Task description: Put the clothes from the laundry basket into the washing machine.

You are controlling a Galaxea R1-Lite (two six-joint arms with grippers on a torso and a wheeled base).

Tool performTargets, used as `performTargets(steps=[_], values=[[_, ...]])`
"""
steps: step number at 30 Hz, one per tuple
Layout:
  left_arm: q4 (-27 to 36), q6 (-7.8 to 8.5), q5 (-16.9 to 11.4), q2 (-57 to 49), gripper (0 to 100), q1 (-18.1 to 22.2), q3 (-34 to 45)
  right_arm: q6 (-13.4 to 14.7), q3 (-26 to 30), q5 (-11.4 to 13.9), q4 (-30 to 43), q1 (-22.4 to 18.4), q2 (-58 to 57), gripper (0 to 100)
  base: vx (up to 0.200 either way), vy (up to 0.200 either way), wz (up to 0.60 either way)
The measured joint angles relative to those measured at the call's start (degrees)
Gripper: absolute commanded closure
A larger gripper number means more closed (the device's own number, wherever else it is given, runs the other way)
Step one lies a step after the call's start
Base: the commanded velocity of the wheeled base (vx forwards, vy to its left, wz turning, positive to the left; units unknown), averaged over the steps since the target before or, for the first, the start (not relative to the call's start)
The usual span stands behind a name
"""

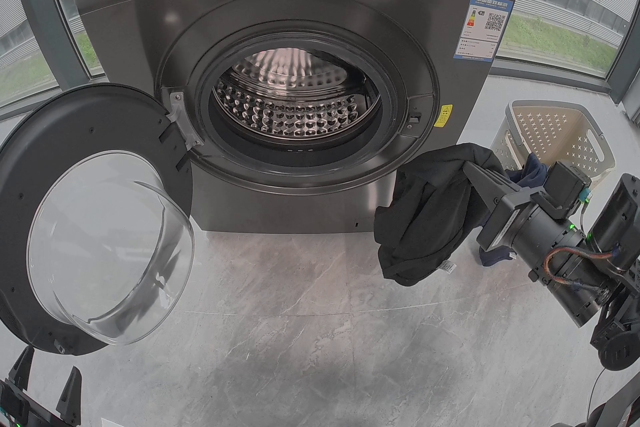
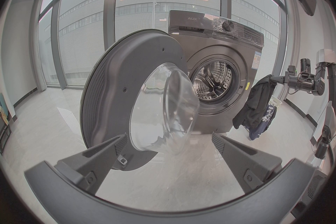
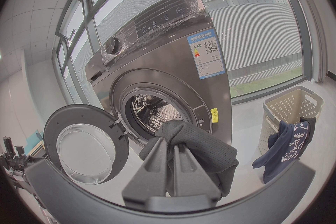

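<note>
Clamping a black garment in my right end effector beside the open washing machine; left end effector fingers apart.

You've got a grey marble-look tiled floor filling the lower frame. Standing on it: front-load washing machine at upper centre, back toward the windows, and a beige perforated laundry basket at right middle, near the machine's right side.
</note>
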Motion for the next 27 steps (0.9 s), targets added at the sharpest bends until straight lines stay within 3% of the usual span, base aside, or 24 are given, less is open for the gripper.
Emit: performTargets(steps=[11,20,27], values=[[0.0,0.44,0.1,0.0,0,0.0,0.0,0.2,-0.1,0.0,0.1,0.6,0.3,100,0.0,0.0,0.0],[-0.2,1.18,0.0,0.0,0,0.1,0.0,0.3,-2.2,0.4,0.1,3.5,2.4,100,0.0,0.0,0.0],[-0.2,3.27,-0.5,0.0,0,0.1,0.0,1.5,-5.4,0.5,-1.8,5.9,6.1,100,0.0,0.0,0.0]])
